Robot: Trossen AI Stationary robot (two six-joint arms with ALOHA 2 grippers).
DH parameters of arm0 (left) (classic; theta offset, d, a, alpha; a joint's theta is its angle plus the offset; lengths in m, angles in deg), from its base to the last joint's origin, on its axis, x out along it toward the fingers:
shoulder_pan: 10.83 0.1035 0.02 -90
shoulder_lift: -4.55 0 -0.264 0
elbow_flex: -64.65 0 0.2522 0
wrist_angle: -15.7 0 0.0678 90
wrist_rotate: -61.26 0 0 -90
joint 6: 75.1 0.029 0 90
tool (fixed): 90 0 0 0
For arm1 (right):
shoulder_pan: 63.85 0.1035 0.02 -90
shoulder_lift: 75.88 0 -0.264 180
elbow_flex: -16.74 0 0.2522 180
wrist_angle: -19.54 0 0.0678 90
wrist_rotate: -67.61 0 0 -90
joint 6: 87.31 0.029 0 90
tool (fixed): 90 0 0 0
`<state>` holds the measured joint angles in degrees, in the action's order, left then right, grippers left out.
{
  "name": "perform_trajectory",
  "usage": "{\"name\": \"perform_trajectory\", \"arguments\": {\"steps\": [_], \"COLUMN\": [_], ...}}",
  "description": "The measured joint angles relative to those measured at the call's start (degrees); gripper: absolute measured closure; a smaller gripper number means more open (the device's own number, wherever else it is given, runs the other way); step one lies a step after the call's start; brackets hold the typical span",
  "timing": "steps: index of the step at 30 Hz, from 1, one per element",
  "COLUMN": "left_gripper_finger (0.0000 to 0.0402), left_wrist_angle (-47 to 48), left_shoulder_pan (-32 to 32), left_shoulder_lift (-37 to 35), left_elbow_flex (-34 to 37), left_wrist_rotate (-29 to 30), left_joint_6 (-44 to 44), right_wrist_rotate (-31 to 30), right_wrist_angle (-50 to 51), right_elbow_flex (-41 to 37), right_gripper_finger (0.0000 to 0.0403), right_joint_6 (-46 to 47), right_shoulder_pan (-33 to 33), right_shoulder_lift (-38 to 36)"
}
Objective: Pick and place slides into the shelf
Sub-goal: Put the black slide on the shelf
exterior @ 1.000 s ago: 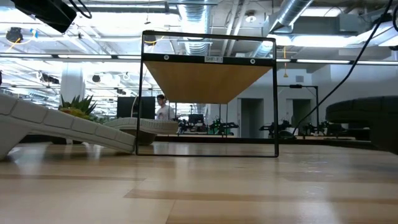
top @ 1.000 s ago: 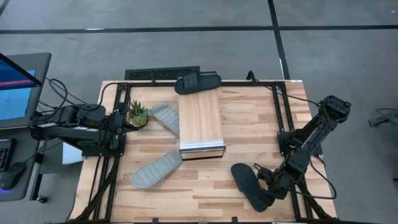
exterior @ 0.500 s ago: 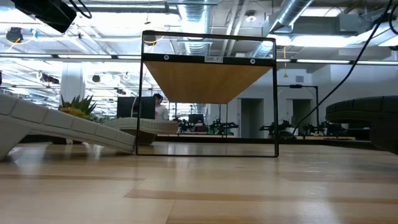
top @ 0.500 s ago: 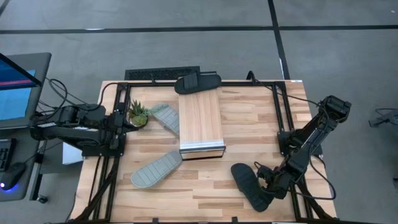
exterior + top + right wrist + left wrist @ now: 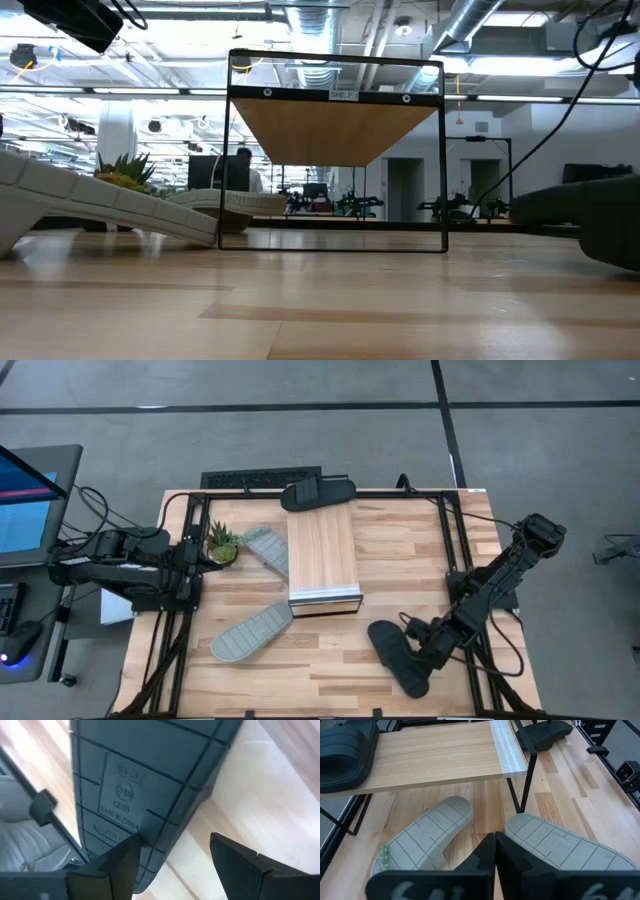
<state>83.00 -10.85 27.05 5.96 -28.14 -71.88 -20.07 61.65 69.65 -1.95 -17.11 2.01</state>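
The shelf (image 5: 322, 558) lies along the table's middle, with its metal edge toward the near side. One black slide (image 5: 318, 492) rests on the shelf's far end. Two pale grey-green slides lie sole up, one (image 5: 265, 548) left of the shelf and one (image 5: 250, 632) near its front left corner. The second black slide (image 5: 398, 654) lies sole up near the right near corner. My right gripper (image 5: 430, 643) is open at that slide's right side. My left gripper (image 5: 495, 847) is shut and waits at the left edge, by the plant. My right gripper has one fingertip (image 5: 127, 851) at the side edge of the black slide's sole (image 5: 150, 827), coming steeply down from the table's right. The other finger (image 5: 235, 855) stands clear over bare wood. The slide lies sole up on the table. Whether the fingertip truly touches the edge, I cannot tell.
A small potted plant (image 5: 221, 543) stands beside the left gripper. Black frame rails (image 5: 455, 550) run along the table's left and right sides. Bare tabletop (image 5: 400, 560) lies between the shelf and the right arm. A keyboard (image 5: 260, 479) sits beyond the far edge.
My right gripper has moved a little toward the table's left and far side, against the black slide. The slide has shifted slightly left and turned a little. In the low view its dark outline sits lower than before.
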Motion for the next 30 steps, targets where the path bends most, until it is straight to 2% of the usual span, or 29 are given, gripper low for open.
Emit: {"name": "perform_trajectory", "arguments": {"steps": [9,20,24,30], "left_gripper_finger": [0.0401,0.0401,0.0401,0.0401], "left_wrist_angle": [0.0,0.0,0.0,0.0], "left_shoulder_pan": [0.0,0.0,0.0,0.0], "left_shoulder_lift": [0.0,0.0,0.0,0.0], "left_elbow_flex": [0.0,0.0,0.0,0.0], "left_wrist_rotate": [0.0,0.0,0.0,0.0], "left_joint_6": [0.0,0.0,0.0,0.0], "right_wrist_rotate": [3.3,3.8,4.3,6.5], "right_wrist_angle": [-4.4,-5.1,-6.5,-14.6], "right_elbow_flex": [-0.1,-0.1,-0.1,0.0], "right_gripper_finger": [0.0173,0.0173,0.0173,0.0173], "right_joint_6": [0.2,3.2,3.1,1.4], "right_shoulder_pan": [1.4,4.2,4.5,3.5], "right_shoulder_lift": [0.1,0.3,2.7,9.0]}}
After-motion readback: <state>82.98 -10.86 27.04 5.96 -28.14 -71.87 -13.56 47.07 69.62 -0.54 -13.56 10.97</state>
